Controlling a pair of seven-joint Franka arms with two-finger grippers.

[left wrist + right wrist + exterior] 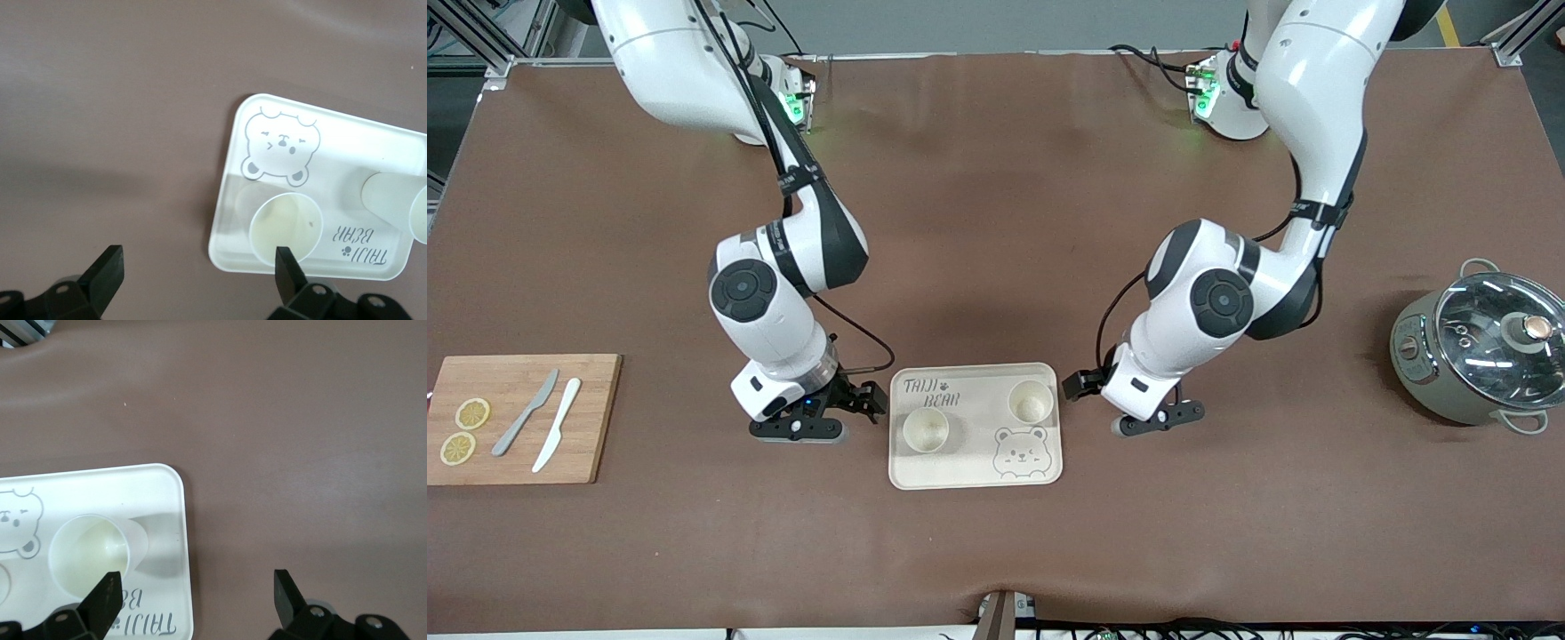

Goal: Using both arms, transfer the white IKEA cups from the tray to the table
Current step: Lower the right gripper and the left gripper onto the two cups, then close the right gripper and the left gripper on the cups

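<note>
Two white IKEA cups stand upright on the cream bear tray [960, 471]. One cup [926, 429] is toward the right arm's end. The other cup [1032, 401] is toward the left arm's end, farther from the front camera. My right gripper [864, 397] is open and empty, high over the tray's edge beside the first cup [90, 557]. My left gripper [1083, 384] is open and empty over the tray's other end. In the left wrist view its cup [285, 227] lies by one fingertip [288, 267] and the second cup [393, 200] shows farther off.
A wooden cutting board [516, 444] with two knives and two lemon slices lies at the right arm's end. A grey pot with a glass lid [1485, 356] stands at the left arm's end. The brown table [996, 222] spreads around the tray.
</note>
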